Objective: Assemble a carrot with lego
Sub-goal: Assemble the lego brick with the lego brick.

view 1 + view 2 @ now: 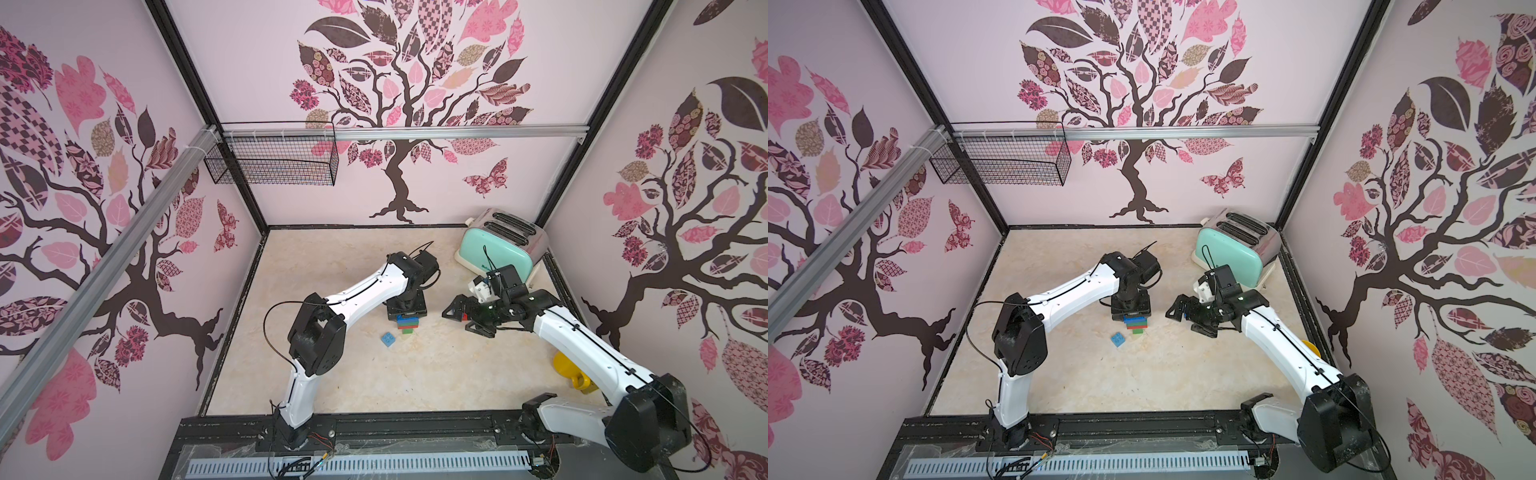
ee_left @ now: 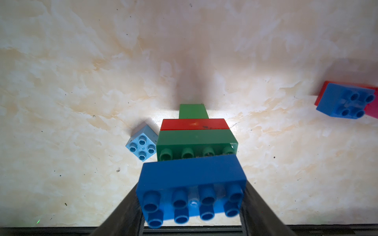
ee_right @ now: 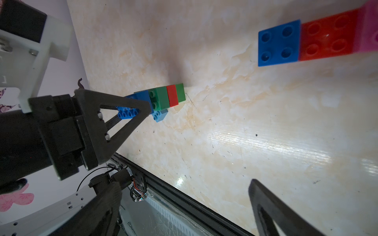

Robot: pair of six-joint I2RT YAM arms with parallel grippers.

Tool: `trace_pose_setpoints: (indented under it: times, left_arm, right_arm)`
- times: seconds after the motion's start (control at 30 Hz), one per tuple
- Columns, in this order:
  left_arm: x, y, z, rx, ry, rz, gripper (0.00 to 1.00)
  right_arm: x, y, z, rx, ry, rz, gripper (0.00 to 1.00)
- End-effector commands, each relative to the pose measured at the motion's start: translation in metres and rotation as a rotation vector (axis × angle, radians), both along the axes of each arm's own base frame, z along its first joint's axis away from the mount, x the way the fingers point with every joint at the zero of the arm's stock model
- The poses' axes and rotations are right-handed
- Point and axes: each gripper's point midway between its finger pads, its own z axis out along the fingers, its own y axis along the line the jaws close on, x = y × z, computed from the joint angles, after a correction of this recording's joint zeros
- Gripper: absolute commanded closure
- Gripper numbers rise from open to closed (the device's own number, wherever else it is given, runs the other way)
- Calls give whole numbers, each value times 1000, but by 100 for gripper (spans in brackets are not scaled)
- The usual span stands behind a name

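Nearest the front rail, on the right, stands a yellow mug (image 1: 567,368). Farther in on the table (image 1: 353,374), a light blue brick (image 1: 388,338) sits just beside the carrot (image 1: 407,327), which is upright with its green tip down. At its wide end the left gripper (image 2: 192,185) is clamped on a dark blue brick (image 2: 191,175), one finger (image 2: 126,208) on each short end. The brick rests slightly askew against the green layer's studs. Off to the right, the right gripper (image 1: 465,320) has its jaws spread wide, with loose bricks (image 3: 306,40), blue, red and pink, on the table near them. A mint toaster (image 1: 498,247) stands at the back.
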Motion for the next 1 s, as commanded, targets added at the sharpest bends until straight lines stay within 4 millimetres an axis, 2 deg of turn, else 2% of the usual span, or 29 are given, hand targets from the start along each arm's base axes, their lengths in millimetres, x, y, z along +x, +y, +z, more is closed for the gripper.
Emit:
trace_pose_setpoints:
  times: [0.0,0.23,0.47,0.77,0.97]
  left_arm:
    - [1,1,-7,0,11,10,48]
    - [1,-3,-9,-10,26,10,48]
    - [2,-8,-2,-35,18,3,48]
    - [0,-5,-12,-3,42,-9,48]
    - [4,-3,-9,17,32,-26,48]
  right_arm:
    - [-1,-1,2,0,2,10,1]
    - [-1,-2,1,-1,6,10,0]
    - [-1,-2,0,-1,10,8,1]
    - [0,-3,-1,-2,13,11,1]
    - [0,-3,-2,0,17,13,1]
